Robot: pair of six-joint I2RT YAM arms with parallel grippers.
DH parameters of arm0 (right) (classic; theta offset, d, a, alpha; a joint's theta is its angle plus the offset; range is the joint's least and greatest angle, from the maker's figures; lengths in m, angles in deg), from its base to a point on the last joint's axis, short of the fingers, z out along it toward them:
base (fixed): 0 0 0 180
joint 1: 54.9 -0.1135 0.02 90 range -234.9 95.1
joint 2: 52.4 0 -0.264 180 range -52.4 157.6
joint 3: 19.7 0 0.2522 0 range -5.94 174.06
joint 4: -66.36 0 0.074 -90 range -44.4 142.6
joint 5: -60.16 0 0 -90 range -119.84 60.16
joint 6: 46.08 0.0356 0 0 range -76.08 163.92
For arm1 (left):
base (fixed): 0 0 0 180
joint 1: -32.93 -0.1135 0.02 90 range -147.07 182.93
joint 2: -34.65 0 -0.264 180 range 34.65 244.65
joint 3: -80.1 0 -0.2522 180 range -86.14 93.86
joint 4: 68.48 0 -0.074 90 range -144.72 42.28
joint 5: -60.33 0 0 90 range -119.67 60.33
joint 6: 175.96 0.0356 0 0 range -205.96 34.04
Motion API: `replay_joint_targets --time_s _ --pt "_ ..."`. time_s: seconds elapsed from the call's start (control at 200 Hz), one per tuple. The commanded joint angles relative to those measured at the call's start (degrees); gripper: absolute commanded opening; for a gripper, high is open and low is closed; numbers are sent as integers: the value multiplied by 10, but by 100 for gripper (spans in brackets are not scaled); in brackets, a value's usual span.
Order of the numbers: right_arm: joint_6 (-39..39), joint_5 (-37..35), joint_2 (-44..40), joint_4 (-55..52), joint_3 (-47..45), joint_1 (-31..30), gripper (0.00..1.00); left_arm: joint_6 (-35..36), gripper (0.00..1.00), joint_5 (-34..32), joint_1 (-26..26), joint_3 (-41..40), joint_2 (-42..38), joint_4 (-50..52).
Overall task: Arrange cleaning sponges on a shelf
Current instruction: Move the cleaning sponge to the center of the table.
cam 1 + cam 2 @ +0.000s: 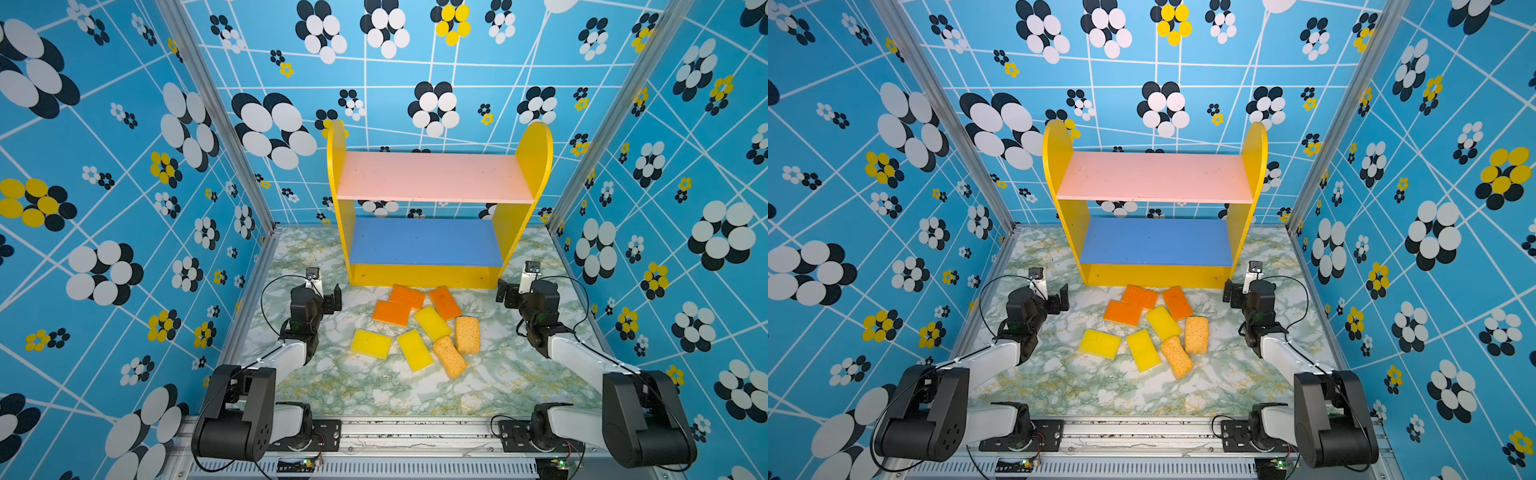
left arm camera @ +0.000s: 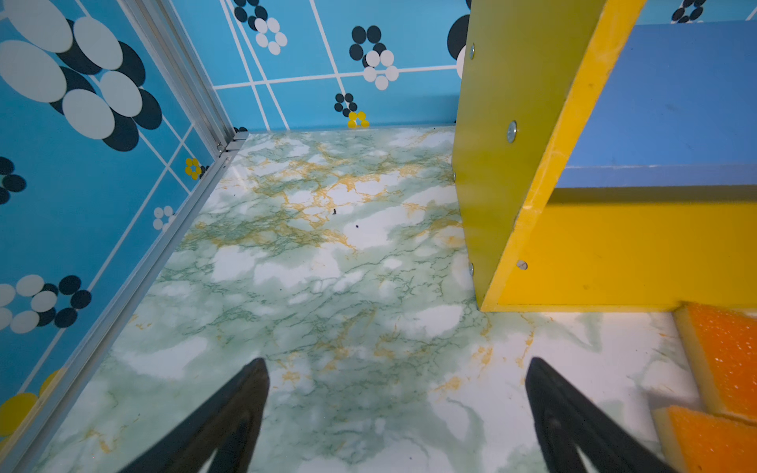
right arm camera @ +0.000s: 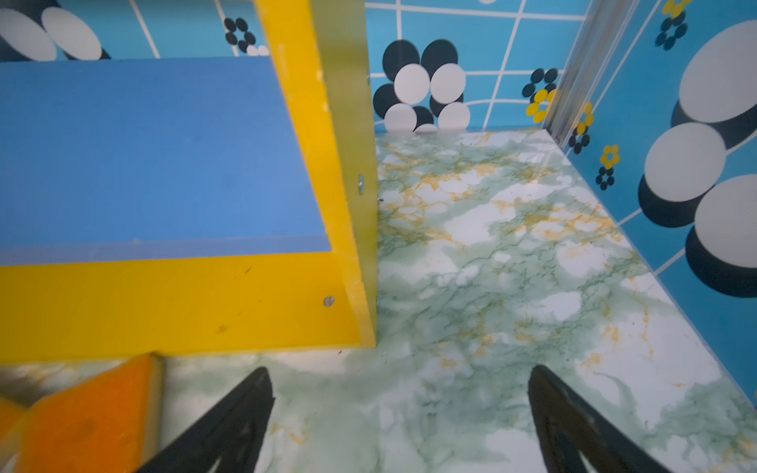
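The left gripper and right gripper hover wide open and empty, with eight cleaning sponges scattered on the desk between them, just before the bare shelf; light, soft and squashy, each probably suits a gentle pinch across its narrow sides.

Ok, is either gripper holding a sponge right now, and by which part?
Nothing is held. The left gripper and right gripper are both open above the table; the sponges lie loose before the shelf.
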Motion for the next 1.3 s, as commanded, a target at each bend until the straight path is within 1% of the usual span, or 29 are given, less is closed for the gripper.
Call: replay_joint_targets --time_s 0.0,0.125,0.21,0.34,0.355,0.415,0.475,0.545,0.615,0.755,0.91,1.0,1.12,1.295 --pt "16 25 -56 -147 17 -9 99 -9 99 4 7 27 -42 57" --pt "48 61 -120 -240 48 -9 99 -36 99 10 9 54 -82 135" --pt "78 96 -146 -301 79 -11 99 -59 99 14 10 71 -105 187" --pt "133 141 -145 -383 118 -15 99 -113 99 39 11 100 -126 271" --pt "138 141 -142 -391 121 -33 99 -119 99 41 13 102 -128 279" --pt "148 138 -129 -418 129 -53 99 -145 99 59 19 102 -138 294" --pt "162 120 -112 -436 130 -82 98 -154 99 70 31 89 -154 294" --pt "185 97 -97 -433 120 -114 98 -159 99 45 56 63 -185 280" --pt "218 84 -86 -406 98 -151 97 -165 99 22 77 33 -218 266" --pt "277 70 -71 -369 64 -211 96 -182 99 13 84 3 -265 266" --pt "315 21 -44 -377 54 -296 96 -174 99 15 84 9 -254 285" --pt "339 -5 -41 -371 42 -333 96 -172 99 24 84 14 -240 284" --pt "369 -54 -59 -393 30 -353 96 -173 99 33 84 19 -229 278" --pt "409 -88 -121 -434 2 -355 96 -175 99 37 84 16 -224 270"
